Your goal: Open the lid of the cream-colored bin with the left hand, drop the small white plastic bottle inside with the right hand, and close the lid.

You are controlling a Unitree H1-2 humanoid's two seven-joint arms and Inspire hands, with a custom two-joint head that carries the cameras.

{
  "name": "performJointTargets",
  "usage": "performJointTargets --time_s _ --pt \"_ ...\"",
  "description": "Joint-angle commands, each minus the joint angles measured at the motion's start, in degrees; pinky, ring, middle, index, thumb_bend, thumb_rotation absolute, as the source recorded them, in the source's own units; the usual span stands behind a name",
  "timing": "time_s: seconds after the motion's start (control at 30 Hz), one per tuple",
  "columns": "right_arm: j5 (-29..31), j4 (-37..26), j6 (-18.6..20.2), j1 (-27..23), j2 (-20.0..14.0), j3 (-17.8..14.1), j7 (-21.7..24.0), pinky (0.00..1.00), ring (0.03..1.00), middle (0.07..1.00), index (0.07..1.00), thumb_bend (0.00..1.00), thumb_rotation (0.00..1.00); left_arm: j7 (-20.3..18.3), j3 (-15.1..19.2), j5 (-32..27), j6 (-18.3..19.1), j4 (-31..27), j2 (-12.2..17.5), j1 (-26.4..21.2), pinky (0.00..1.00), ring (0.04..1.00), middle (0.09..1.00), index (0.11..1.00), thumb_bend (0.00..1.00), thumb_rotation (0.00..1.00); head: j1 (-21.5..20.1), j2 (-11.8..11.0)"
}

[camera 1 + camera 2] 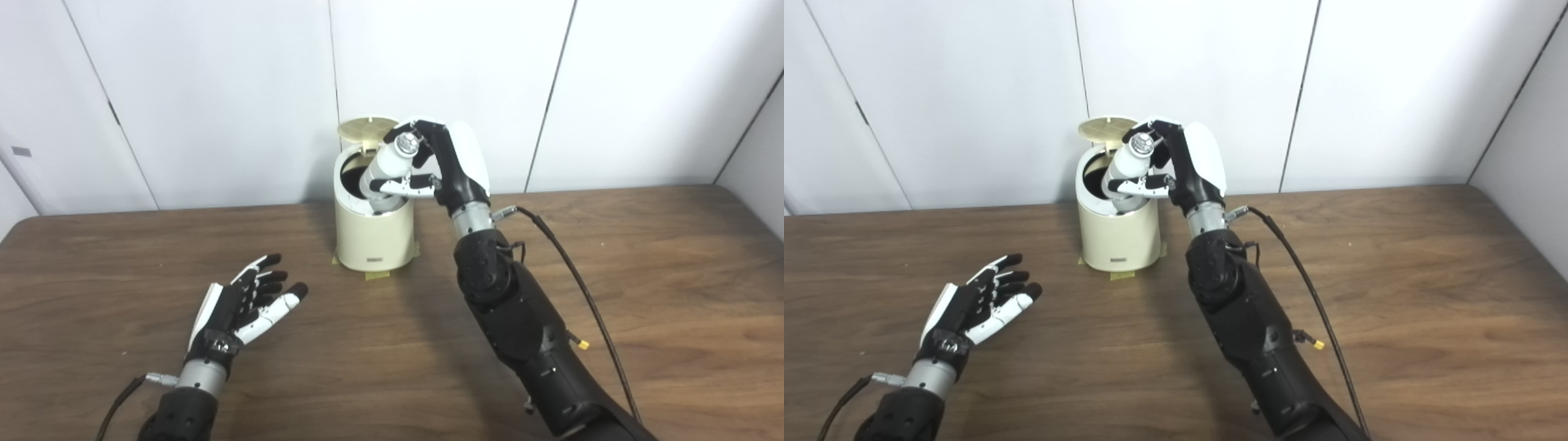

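The cream-colored bin (373, 236) stands at the back of the table with its round lid (366, 130) tipped up and its dark mouth showing. My right hand (442, 160) is raised beside the bin's rim, shut on the small white plastic bottle (387, 166). The bottle is tilted, its lower end over the opening and its silver cap pointing up toward me. My left hand (248, 300) lies low over the table at the front left, well short of the bin, open with fingers spread and holding nothing.
Yellowish tape tabs (375, 275) show under the bin's base. A black cable (576, 275) runs along my right forearm. White wall panels (214, 92) stand close behind the bin. The wooden table (674, 275) stretches to the right.
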Motion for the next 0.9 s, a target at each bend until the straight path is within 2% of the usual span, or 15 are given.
performJointTargets --time_s 0.0,0.17,0.2,0.23,0.27,0.3,0.37,0.47,0.87 --pt "-1.15 -2.32 0.29 -2.66 -0.65 0.38 0.27 0.38 0.402 0.484 0.541 0.52 0.0 1.18 0.38 0.67 -1.1 -1.82 -0.1 -1.28 0.79 0.8 0.808 0.906 0.84 0.55 -0.14 0.08" --pt "-3.29 -2.99 2.76 -2.71 -1.76 1.62 1.23 0.4 0.417 0.483 0.535 0.52 0.0 1.5 0.28 0.4 -1.2 -1.71 -0.17 -1.21 0.79 0.797 0.803 0.906 0.85 0.55 -0.26 0.08" --pt "-3.89 -3.37 3.85 -2.72 -2.03 1.96 1.81 0.4 0.479 0.467 0.525 0.52 0.0 1.54 0.2 0.49 -1.2 -1.66 -0.15 -1.21 0.79 0.794 0.801 0.906 0.85 0.55 -0.33 0.12" --pt "-4.6 -3.8 5.03 -2.73 -2.33 2.35 2.44 0.41 0.506 0.479 0.578 0.55 0.0 1.57 0.13 0.54 -1.3 -1.59 -0.15 -1.2 0.79 0.792 0.8 0.907 0.85 0.55 -0.35 0.16" --pt "-5.26 -4.16 6.09 -2.74 -2.6 2.73 2.99 0.41 0.523 0.539 0.612 0.76 0.03 1.59 0.09 0.51 -1.39 -1.55 -0.18 -1.17 0.79 0.792 0.8 0.908 0.84 0.55 -0.34 0.15" --pt "-5.78 -4.42 6.85 -2.73 -2.82 2.99 3.42 0.42 0.538 0.585 0.641 0.89 0.06 1.61 0.06 0.46 -1.4 -1.55 -0.26 -1.13 0.79 0.794 0.8 0.908 0.84 0.55 -0.28 0.12" --pt "-6.64 -4.78 8.1 -2.72 -3.11 3.41 4.05 0.44 0.55 0.62 0.664 0.97 0.09 1.67 0.01 0.46 -1.3 -1.59 -0.4 -1.04 0.8 0.798 0.802 0.908 0.84 0.55 -0.26 0.11" --pt "-7.3 -4.98 8.85 -2.62 -3.45 3.82 4.5 0.46 0.563 0.635 0.678 1.0 0.11 1.68 -0.15 0.64 -0.94 -1.73 -0.44 -0.96 0.82 0.808 0.808 0.913 0.84 0.55 -0.2 0.19" --pt "-6.97 -6.06 9.58 -2.43 -3.96 3.8 5.77 0.45 0.558 0.616 0.662 1.0 0.13 1.64 -0.03 -0.27 -1.37 -1.47 -0.8 -0.59 0.81 0.805 0.813 0.916 0.83 0.53 -0.47 0.41"
